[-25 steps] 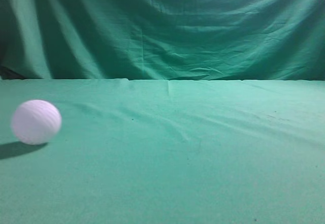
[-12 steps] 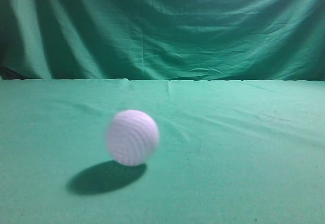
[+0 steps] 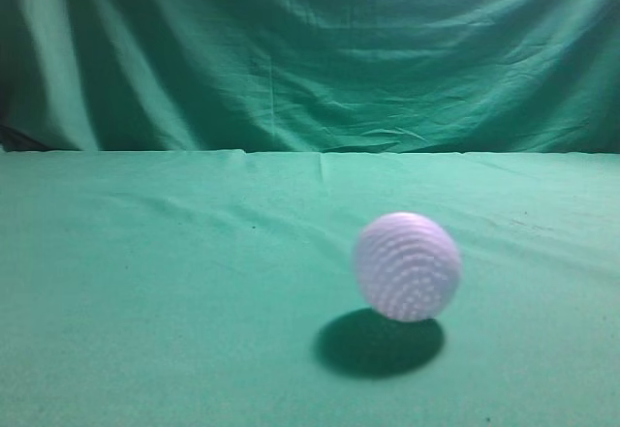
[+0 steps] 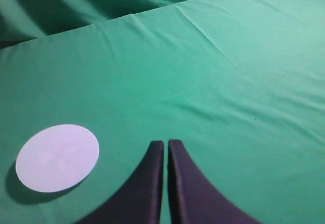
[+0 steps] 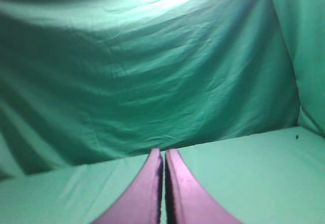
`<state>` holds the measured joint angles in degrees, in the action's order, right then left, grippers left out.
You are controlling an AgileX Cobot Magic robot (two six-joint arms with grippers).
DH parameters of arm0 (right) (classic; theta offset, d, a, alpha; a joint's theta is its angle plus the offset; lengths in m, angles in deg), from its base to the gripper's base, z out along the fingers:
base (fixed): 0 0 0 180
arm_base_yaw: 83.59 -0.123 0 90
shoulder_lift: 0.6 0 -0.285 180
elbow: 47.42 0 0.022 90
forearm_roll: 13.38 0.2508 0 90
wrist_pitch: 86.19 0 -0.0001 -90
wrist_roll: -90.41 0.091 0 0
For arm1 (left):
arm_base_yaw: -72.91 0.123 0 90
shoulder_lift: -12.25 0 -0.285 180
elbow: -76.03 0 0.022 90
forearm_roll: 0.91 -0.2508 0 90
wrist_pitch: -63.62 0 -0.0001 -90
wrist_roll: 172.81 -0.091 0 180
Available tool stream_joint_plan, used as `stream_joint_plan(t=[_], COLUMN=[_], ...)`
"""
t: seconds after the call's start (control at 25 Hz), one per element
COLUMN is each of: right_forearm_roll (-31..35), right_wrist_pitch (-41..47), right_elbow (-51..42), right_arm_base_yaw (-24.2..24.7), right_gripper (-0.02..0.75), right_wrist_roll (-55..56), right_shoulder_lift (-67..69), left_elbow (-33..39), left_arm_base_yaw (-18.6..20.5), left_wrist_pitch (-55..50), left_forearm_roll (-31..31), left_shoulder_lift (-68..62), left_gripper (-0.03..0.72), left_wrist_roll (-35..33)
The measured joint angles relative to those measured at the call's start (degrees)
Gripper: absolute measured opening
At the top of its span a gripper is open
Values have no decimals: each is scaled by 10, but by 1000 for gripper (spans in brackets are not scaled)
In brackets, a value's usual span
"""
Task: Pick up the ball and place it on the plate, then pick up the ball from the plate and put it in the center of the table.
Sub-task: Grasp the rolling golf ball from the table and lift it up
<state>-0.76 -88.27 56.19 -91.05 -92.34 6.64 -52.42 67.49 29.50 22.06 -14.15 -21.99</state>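
A white dimpled ball (image 3: 407, 266) is on the green cloth table, right of the middle in the exterior view, slightly blurred, with its shadow below it. A flat white round plate (image 4: 57, 157) lies on the cloth at the lower left of the left wrist view. My left gripper (image 4: 165, 142) is shut and empty, above the cloth to the right of the plate. My right gripper (image 5: 164, 152) is shut and empty, pointing at the green backdrop above the table. Neither gripper shows in the exterior view. The ball is out of both wrist views.
A green cloth (image 3: 194, 350) covers the table and a green curtain (image 3: 310, 49) hangs behind it. The table's far edge (image 3: 320, 152) runs across the exterior view.
The ball has rolled from the far left across the table to right of the middle, coming nearer the camera.
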Motion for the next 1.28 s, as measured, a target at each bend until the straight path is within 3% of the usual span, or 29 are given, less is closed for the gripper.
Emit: stream_joint_plan(t=[0.16, 0.28, 0.48, 0.76, 1.04, 1.28], right_forearm_roll=[-28, -8, 1, 1, -20, -7], right_wrist_pitch=[104, 205, 264, 411, 599, 616], right_elbow=[88, 154, 191, 275, 366, 391], right_arm_base_yaw=[0, 0, 0, -6, -75, -184], right_gripper=[0, 0, 0, 0, 0, 0], right_wrist_roll=[-21, -12, -9, -122, -155, -150], right_shoulder_lift=[8, 47, 98, 175, 338, 466], left_elbow=[27, 41, 76, 81, 81, 81], left_arm_base_yaw=[0, 0, 0, 0, 0, 0], left_wrist_pitch=[12, 36, 74, 88, 96, 103], left_forearm_roll=[16, 23, 39, 46, 46, 46], left_shoulder_lift=[2, 2, 2, 2, 2, 2], left_gripper=[0, 0, 0, 0, 0, 0], left_wrist_roll=[0, 0, -1, -4, -7, -7])
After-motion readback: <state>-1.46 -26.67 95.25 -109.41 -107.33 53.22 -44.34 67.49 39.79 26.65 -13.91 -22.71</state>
